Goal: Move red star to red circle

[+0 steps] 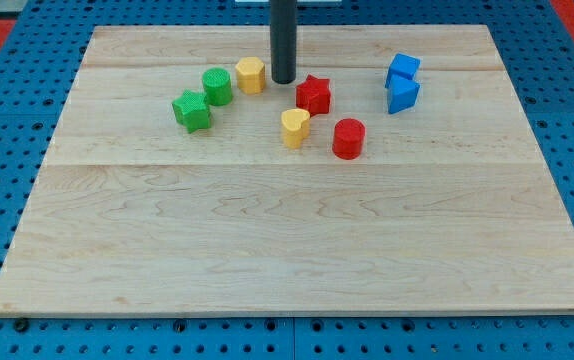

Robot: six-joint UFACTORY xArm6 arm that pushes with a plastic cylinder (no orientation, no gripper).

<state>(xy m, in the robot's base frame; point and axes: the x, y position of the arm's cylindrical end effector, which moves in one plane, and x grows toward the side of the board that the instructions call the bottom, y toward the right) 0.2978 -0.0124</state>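
Observation:
The red star [313, 94] lies on the wooden board, above and left of the red circle [348, 138], a short gap apart. My tip [283, 80] rests on the board just left of and slightly above the red star, between it and the yellow hexagon [250, 75]. The rod rises straight up out of the view's top.
A yellow heart [294, 127] lies below the red star, left of the red circle. A green circle [217, 86] and a green star [192, 110] sit at the left. Two blue blocks [402, 83] touch each other at the right. The board [267, 240] lies on a blue pegboard.

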